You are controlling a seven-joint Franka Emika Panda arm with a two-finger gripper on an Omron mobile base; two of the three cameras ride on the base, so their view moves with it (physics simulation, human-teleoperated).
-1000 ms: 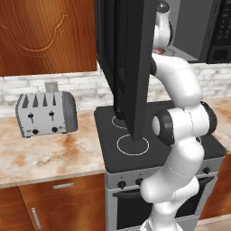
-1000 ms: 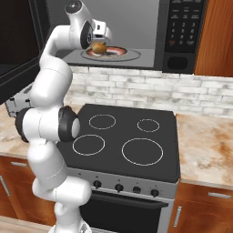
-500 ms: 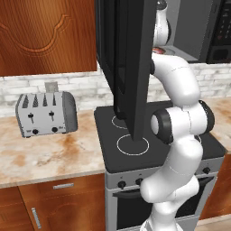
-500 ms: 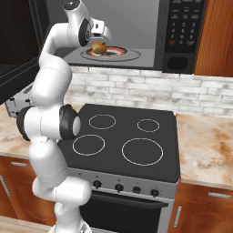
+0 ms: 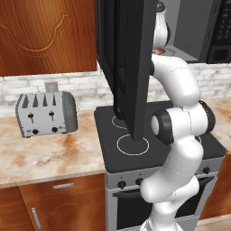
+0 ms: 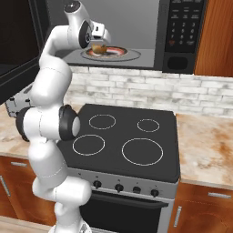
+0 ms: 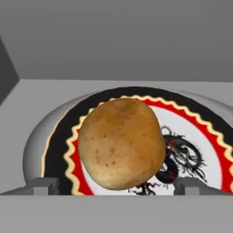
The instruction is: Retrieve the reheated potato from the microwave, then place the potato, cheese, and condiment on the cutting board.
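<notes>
Resting on a plate (image 7: 200,132), golden-brown speckled potato (image 7: 121,143).

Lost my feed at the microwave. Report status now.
Gripper open, inside the microwave, fingertips either side of the potato. Potato sits on the patterned plate, not gripped. Door swung open; nothing blocking.

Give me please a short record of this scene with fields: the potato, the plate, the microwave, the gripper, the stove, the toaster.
potato: golden-brown potato, lying on the plate inside the microwave
plate: round plate with a black rim, red zigzag ring and dark drawing, on the grey microwave floor
microwave: microwave above the stove, door swung open to the left
gripper: gripper open, reaching into the microwave, one finger on each side of the potato, not closed on it
stove: black stove with four ring burners, nothing on them
toaster: grey toaster on the counter left of the stove
</notes>
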